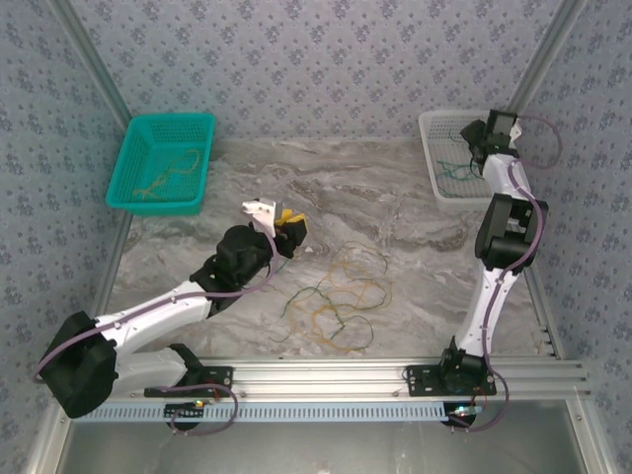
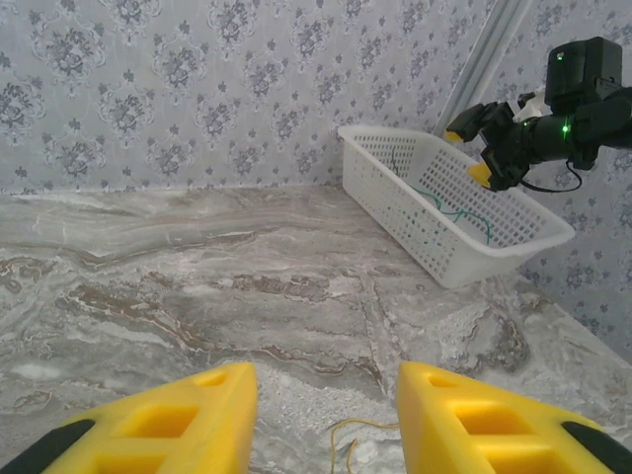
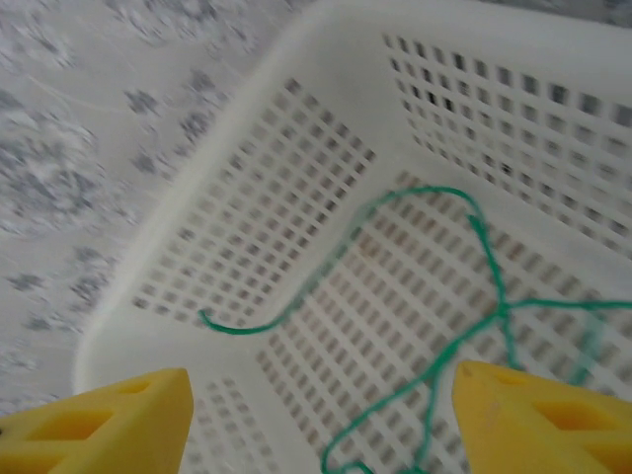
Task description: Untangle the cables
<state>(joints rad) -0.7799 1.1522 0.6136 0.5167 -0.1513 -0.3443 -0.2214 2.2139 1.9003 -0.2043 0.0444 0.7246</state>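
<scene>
On the grey marble tabletop [image 1: 395,188], mid-scene, lies a tangle of thin green and orange-tan cables [image 1: 341,296] — the left gripper [image 2: 326,415] is near it, fingers apart and empty. The right gripper [image 3: 321,395] gapes over the white perforated plastic basket [image 3: 247,197] — green cables lie inside.

Open marble tabletop [image 1: 326,188] between teal basket [image 1: 126,148] and white basket [image 1: 432,158]; tangled cables [image 1: 348,291] front-centre.
</scene>
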